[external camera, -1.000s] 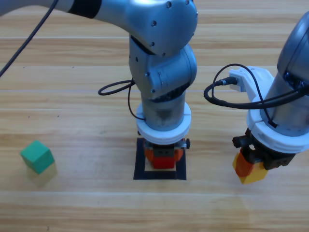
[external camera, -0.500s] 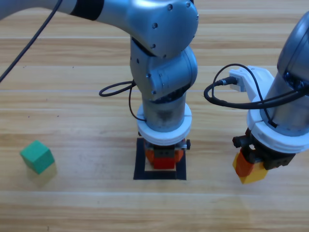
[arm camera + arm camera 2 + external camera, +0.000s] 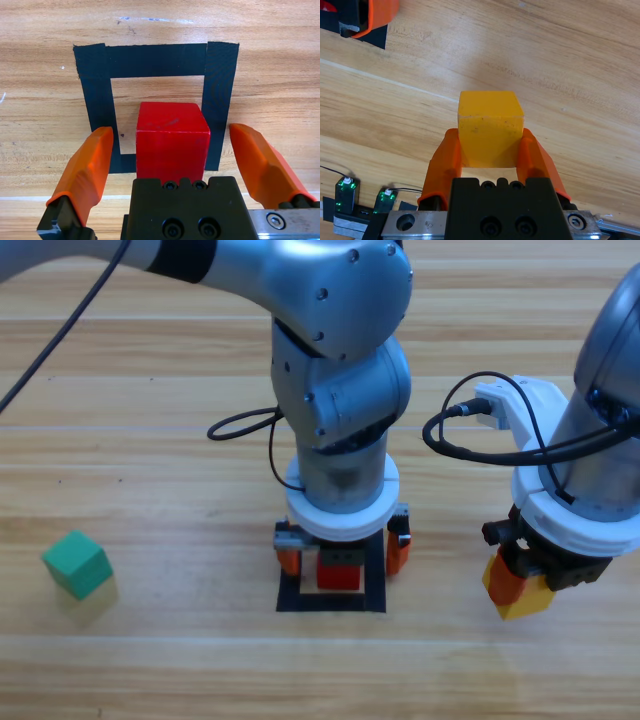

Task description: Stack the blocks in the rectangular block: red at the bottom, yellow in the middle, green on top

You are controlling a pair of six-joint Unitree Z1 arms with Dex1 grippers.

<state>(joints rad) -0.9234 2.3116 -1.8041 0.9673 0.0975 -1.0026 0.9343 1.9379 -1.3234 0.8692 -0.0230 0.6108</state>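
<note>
Left gripper released: jaws spread wide to either side of the red cube, touching neither face. Red cube resting on the table inside the black tape square, toward its near edge, partly over the tape in the wrist view. Right gripper clenched on the yellow cube, held off the table to the right of the square, well apart from it. Red cube lies to the left of the yellow cube; right arm nearer for the stacking move. Green cube far left, alone. No readable writing or labels anywhere.
</note>
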